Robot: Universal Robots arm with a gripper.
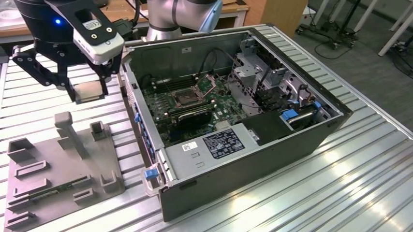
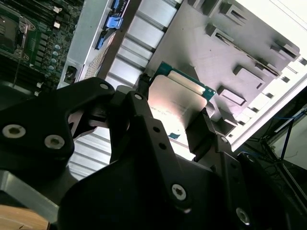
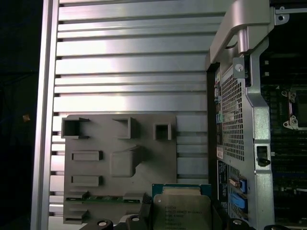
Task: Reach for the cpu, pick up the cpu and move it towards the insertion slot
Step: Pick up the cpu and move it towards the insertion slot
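Your gripper (image 1: 89, 89) is clamped on the cpu (image 1: 90, 93), with a black finger pressed against each of two opposite edges. You hold the chip in the air above the slatted metal table (image 1: 335, 188), its pale metal face showing in both wrist views. It hangs over the far end of the grey plastic fixture (image 1: 55, 186), just beside the open computer case (image 1: 258, 150). The insertion slot (image 1: 185, 97) lies on the green board inside the case, well apart from the chip, toward the exterior view's right.
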